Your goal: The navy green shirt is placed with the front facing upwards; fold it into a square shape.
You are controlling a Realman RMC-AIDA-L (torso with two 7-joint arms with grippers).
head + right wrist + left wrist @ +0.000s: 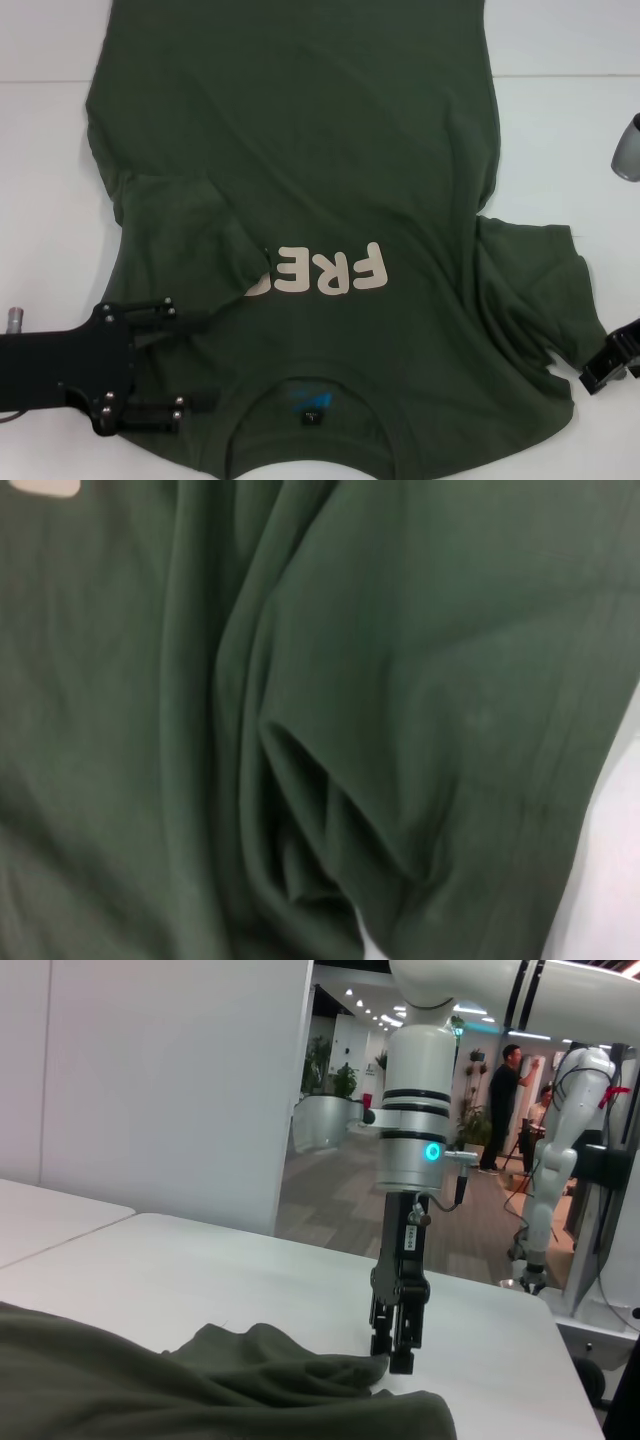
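Observation:
The navy green shirt (300, 170) lies flat on the white table (40, 200), front up, with its collar and neck label (312, 405) nearest me. Its left sleeve (190, 220) is folded inward and covers the end of the cream lettering (325, 272). My left gripper (205, 360) is open, its fingers spread over the shirt's left shoulder. My right gripper (600, 372) is down at the hem of the wrinkled right sleeve (535, 275). From the left wrist this right gripper (392, 1358) has its fingers close together on the cloth edge (300, 1360). The right wrist view is filled with folded cloth (320, 720).
A grey cylindrical part (628, 148) hangs over the table's right side. A table seam (560, 76) runs across the far end. Beyond the table's far edge (300, 1250) stand a white partition (160, 1080) and another white robot (570, 1140).

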